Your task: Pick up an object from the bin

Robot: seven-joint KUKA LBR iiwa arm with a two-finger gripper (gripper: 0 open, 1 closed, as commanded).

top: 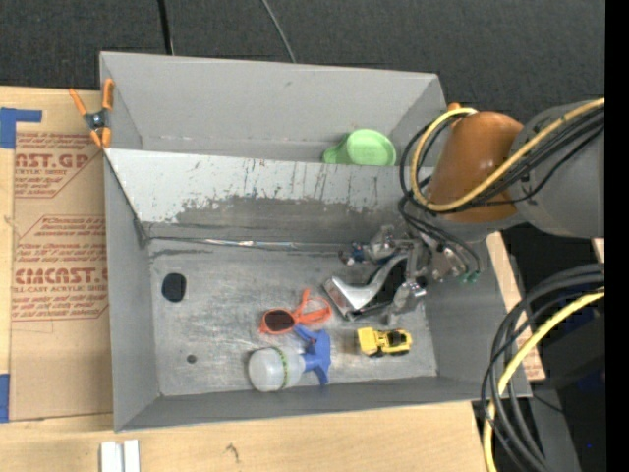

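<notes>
Toy vehicle [383,341], yellow w/ dark wheels, sits on the floor of the bin [133,293] toward the near-right corner, its top open to view. Just left of it is a blue plastic bit [314,354], irregular in shape, near the toy but not touching. Left of that, touching or nearly so, is a whitish rounded bottle-like thing [267,370] w/ a greenish end, close to the near wall. Above the blue bit lies an orange-red pair of toy glasses [293,317] w/ dark lenses, flat on the floor. Between the glasses & the pincer is a silvery-white wedge-shaped piece [347,294], right against the pincer's left side; can't tell if it's a loose thing or a robot part. Well apart at left is a small dark round disc [173,286], alone on the floor. A light green rounded thing [362,148] sits up at the far wall's top edge, away from the rest.

Rel. to the pincer, the toy lies just below it in view, i.e. nearer the front wall, close but w/ a gap. The pincer [390,293] is low over the floor in the right half of the bin, under the orange wrist cover [472,165]. Apart or together: can't tell, as metal parts & shadow overlap there. Whether it grips anything: can't tell either.
</notes>
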